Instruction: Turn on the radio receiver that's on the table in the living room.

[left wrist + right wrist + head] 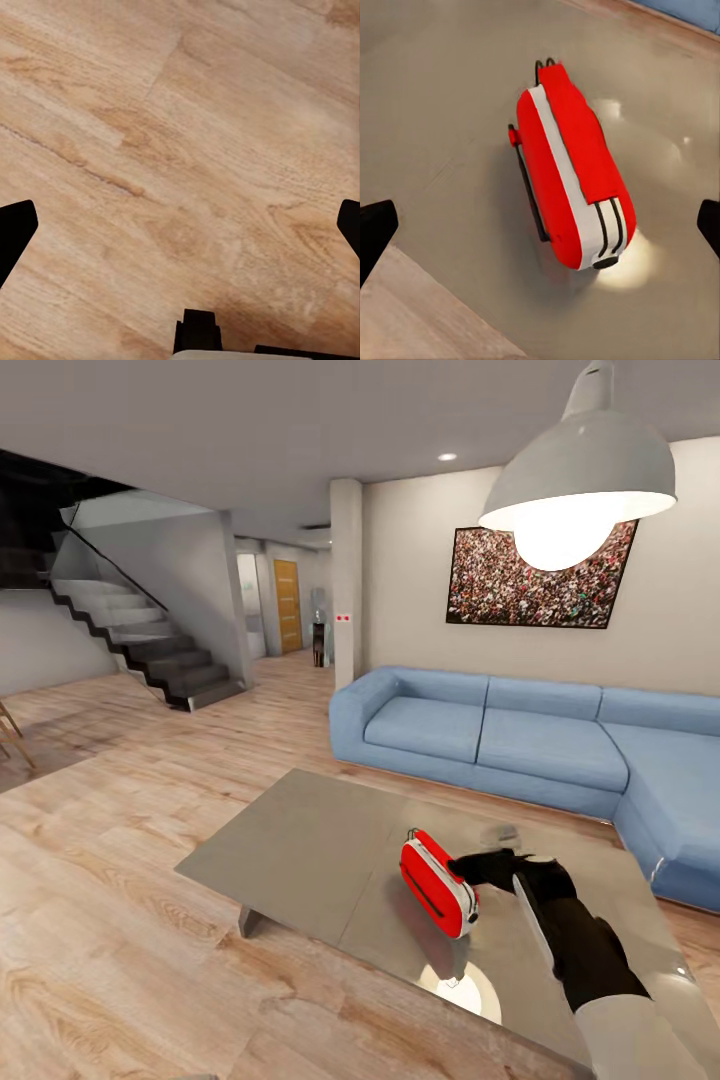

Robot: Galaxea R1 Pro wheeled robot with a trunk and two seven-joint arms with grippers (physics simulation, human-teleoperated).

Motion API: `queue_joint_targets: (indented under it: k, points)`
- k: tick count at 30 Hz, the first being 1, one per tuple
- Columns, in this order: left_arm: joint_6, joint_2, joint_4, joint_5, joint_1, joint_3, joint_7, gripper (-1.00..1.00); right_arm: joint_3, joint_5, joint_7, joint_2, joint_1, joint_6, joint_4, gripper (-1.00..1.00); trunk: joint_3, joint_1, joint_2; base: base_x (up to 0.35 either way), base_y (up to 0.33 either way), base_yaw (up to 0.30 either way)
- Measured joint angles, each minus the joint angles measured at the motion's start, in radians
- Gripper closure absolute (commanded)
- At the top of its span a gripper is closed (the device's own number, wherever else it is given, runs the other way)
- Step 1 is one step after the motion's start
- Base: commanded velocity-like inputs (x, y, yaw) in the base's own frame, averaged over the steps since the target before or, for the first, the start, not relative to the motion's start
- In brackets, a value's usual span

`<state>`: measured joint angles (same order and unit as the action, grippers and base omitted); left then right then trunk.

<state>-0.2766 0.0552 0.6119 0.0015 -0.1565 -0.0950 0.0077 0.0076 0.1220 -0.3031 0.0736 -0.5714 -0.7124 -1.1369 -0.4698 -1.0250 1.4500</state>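
One red radio receiver (438, 884) stands on the grey desk (300, 850), toward its near right part, with its thin dark wire handle at the top. My right claw (482, 868) sits just right of it in the head view, its dark tips right at the radio's white side; whether they touch it I cannot tell. From my right wrist, the radio (568, 186) lies between my two fingertips (375, 232), which sit wide apart at the picture's edges, so this claw is spread open and holds nothing. A bright patch of lamp reflection lies on the desk top (435, 112) just beside the radio. My left claw (180, 225) hangs over the light wood plank floor (187, 135), its fingertips (13, 232) likewise far apart and empty. Beyond the desk stands the blue sofa (500, 735), with the framed crowd picture (530, 582) on the beige wall above it, and the white pendant lamp (580, 485) hangs near my head. A staircase (140, 640) rises at the far left.
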Motion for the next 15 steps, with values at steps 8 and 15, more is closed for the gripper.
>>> queue_joint_targets:
  k: [8, 15]
  points:
    - [0.006, -0.006, 0.0, 0.0, 0.0, 0.0, 0.0, -1.0, 0.007, 0.016, -0.174, 0.001, -0.26, -0.192, 0.065, -1.0, 0.0, 0.0, 0.0, 0.0, 0.0, 0.0]
    - [0.007, -0.006, 0.0, -0.003, 0.0, 0.0, 0.001, -1.0, 0.114, 0.153, -0.205, 0.002, -0.354, -0.203, 0.281, -1.0, 0.0, 0.0, 0.0, 0.058, -0.051, 0.0]
